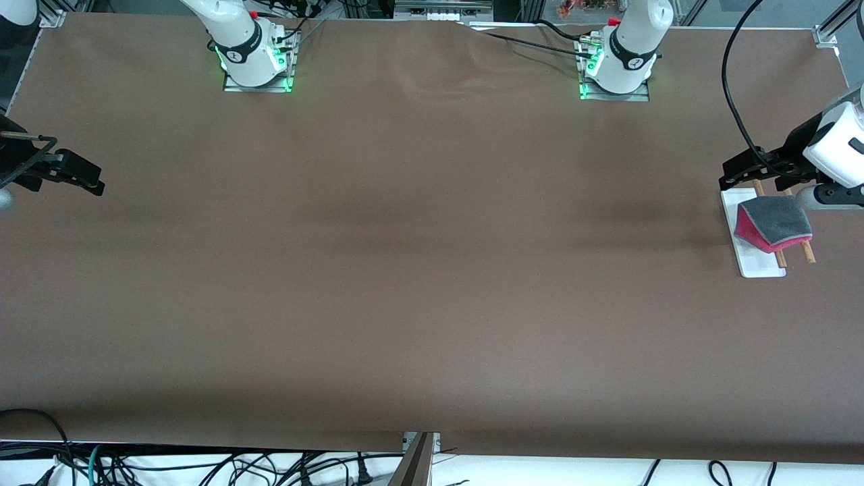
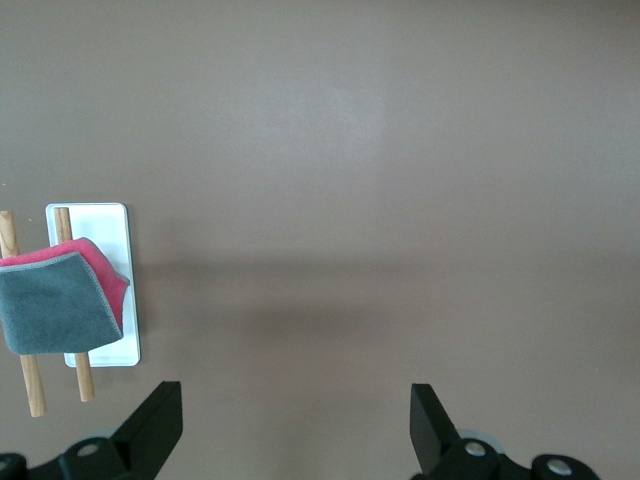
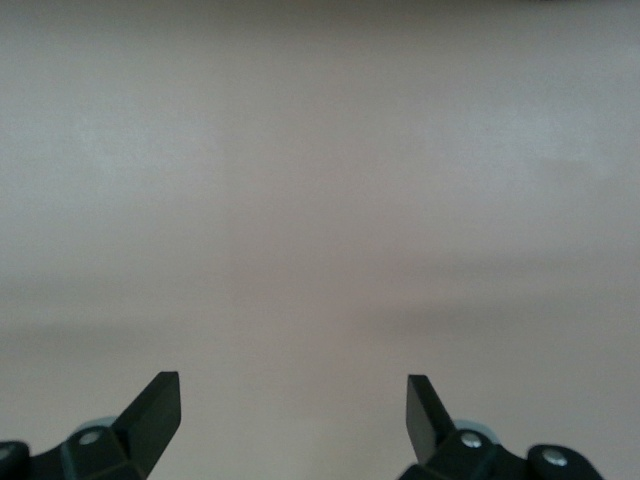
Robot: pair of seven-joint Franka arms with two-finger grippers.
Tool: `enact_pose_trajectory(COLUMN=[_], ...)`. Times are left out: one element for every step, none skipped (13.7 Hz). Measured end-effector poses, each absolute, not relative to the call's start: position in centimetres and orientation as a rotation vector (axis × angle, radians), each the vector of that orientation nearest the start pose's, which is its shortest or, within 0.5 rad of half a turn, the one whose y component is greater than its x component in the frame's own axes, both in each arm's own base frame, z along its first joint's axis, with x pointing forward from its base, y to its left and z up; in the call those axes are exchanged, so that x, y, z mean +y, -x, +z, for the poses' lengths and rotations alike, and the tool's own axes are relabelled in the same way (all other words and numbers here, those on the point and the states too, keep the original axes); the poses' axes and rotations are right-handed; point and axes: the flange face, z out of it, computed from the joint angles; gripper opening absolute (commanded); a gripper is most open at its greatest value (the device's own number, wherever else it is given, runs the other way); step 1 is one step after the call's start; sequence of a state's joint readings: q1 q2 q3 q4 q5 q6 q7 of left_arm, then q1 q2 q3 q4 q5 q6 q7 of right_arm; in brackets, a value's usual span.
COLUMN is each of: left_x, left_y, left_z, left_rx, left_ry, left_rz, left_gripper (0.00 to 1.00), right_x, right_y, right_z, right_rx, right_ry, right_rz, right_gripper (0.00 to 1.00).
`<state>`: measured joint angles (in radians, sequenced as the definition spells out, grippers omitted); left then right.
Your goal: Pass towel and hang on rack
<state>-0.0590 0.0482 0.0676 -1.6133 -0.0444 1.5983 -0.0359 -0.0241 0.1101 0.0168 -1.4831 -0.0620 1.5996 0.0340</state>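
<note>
The left arm's black two-finger tool (image 1: 742, 172) hangs with its fingers (image 2: 155, 425) spread wide and nothing between them, over the brown table (image 1: 418, 270) at the left arm's end, high up and off to one side of the rack and not touching it. The small soft cloth towel (image 1: 774, 224), dark grey on its upper face with a pink-red face showing at its edge and pale stitched edging, is draped over both thin light-brown wooden rods of the small rack (image 1: 756, 260), whose flat white rectangular base lies on the table beneath; the rod tips stick out from under the cloth on the side nearer the front camera. In the left wrist view the towel (image 2: 55, 300) and the rack (image 2: 105, 225) sit off to one side of the tool, with bare table between the fingers. The right arm's black tool (image 1: 67, 172) waits over the right arm's end of the table, its fingers (image 3: 155, 410) also wide apart and holding nothing.
</note>
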Motion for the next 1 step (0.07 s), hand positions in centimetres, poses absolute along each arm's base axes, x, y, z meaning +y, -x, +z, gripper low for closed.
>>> enact_pose_trajectory(left_x=[-0.04], left_y=[-56.86], left_z=[57.98], left_rx=[-0.076], left_ry=[3.179], left_rz=[0.101], left_gripper=[1.00], right_x=[-1.13], right_y=[-59.11], right_z=[60.56], right_rx=[0.064], right_ry=[3.201], right_rz=[-0.012], right_gripper=[1.00])
